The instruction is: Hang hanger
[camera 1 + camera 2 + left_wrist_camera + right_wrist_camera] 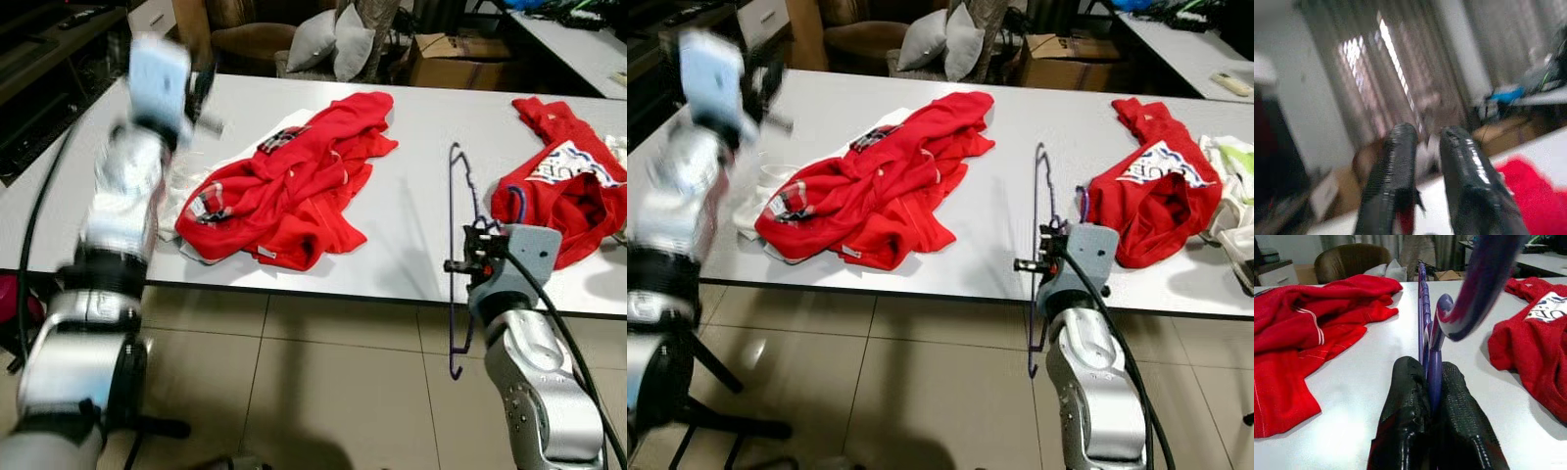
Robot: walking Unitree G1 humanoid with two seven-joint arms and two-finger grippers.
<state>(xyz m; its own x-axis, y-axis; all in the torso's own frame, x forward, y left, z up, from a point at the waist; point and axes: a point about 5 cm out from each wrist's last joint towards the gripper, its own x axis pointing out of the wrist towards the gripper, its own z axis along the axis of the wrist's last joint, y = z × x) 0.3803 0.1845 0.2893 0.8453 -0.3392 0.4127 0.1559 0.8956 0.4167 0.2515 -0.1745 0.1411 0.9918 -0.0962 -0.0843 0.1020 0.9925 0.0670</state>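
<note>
A thin purple hanger (452, 245) stands on edge across the white table's (411, 245) front edge, its lower end hanging below the tabletop. My right gripper (1427, 369) is shut on the hanger (1422, 318) at the table's front edge, between two red garments. The big crumpled red shirt (294, 186) lies mid-table to the left of the hanger. A second red shirt with a white print (563, 186) lies to its right. My left arm is raised and blurred over the table's left end. Its gripper (1425, 139) is open with a narrow gap, holding nothing.
A white cloth (176, 196) lies partly under the big red shirt. Behind the table are a brown armchair with grey cushions (333, 44) and a cardboard box (456, 59). Another table (578, 39) is at the back right. Tiled floor (323, 382) lies before the table.
</note>
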